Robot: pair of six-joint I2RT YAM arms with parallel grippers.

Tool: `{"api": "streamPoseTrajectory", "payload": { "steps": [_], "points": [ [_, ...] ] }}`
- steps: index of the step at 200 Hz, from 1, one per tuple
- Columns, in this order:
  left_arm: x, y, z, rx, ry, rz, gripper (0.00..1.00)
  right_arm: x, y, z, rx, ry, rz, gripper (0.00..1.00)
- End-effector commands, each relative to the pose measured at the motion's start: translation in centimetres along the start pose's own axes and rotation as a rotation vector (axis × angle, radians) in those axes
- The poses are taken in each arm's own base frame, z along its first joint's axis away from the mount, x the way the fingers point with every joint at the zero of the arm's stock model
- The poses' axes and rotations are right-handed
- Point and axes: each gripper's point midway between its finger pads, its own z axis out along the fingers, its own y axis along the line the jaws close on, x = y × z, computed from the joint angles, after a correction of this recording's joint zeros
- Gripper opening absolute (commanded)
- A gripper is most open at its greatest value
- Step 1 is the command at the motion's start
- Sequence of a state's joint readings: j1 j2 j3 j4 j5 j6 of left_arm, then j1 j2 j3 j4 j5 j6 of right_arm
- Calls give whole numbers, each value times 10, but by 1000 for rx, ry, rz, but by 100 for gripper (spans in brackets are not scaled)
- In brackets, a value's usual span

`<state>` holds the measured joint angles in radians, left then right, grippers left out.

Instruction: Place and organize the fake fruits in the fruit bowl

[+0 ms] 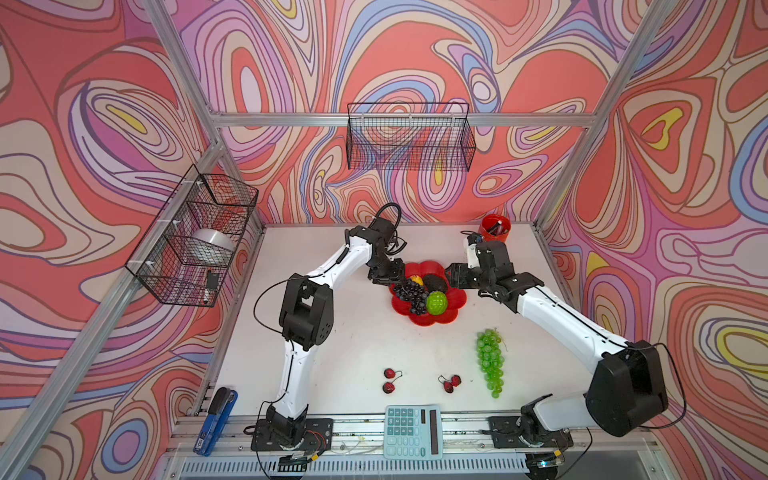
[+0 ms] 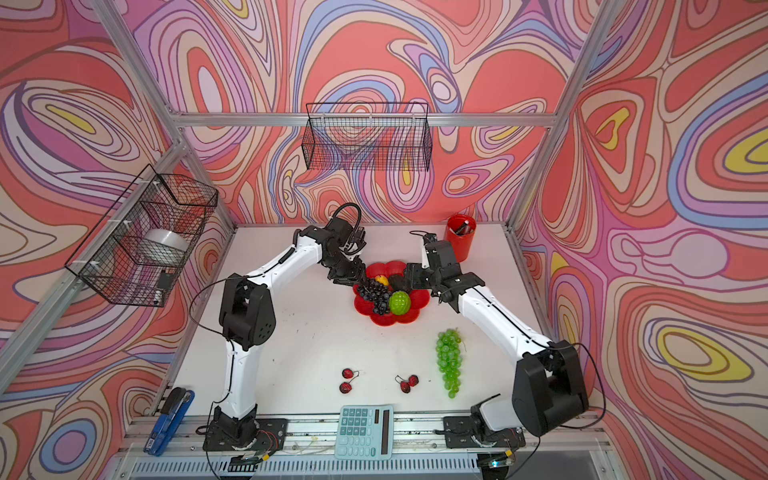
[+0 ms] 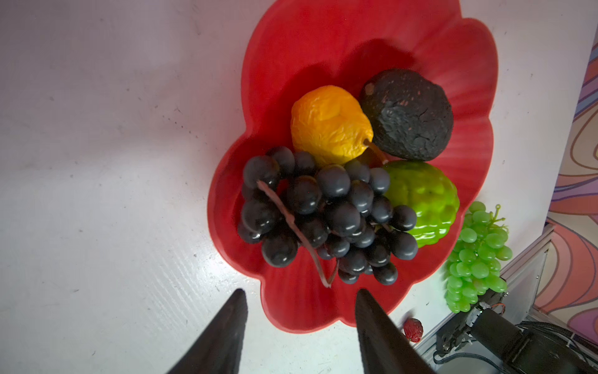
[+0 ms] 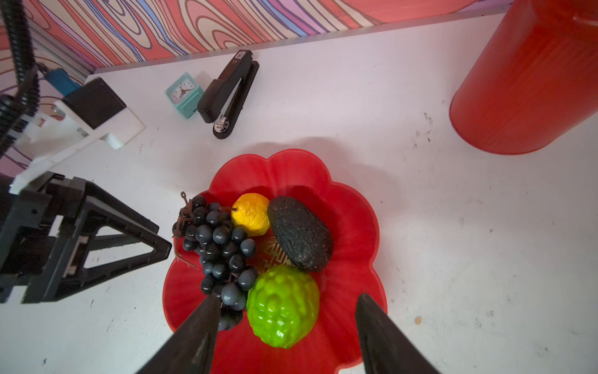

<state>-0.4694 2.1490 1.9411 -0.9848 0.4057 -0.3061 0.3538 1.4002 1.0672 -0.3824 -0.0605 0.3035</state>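
Between swirl-patterned walls (image 1: 415,50), scuffed white tabletop (image 1: 353,345)

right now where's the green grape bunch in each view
Both top views: green grape bunch lies on the table, below-right of the fruit bowl.
Left wrist: just outside the bowl's rim, past the bumpy green fruit.
Right wrist: not in view.
Shared landmark: the fruit bowl.

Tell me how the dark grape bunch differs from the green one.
Colour: the dark grape bunch is opaque purple-black; the green grape bunch is translucent green. Place: the dark grape bunch lies in the red fruit bowl; the green grape bunch lies on the white table, outside it. Shape: the dark bunch is clumped, the green bunch stretched long. Both are grape clusters on stems.
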Motion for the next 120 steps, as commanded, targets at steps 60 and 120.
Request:
{"api": "streamPoseTrajectory", "payload": {
  "steps": [60, 120],
  "points": [
    [24, -8, -73, -6, -185, 46, 59, 78, -50, -64, 231, 175, 154, 71],
    [49, -15, -71, 92, -192, 24, 59, 124, -106, -73, 265, 266, 511, 77]
  ]
}}
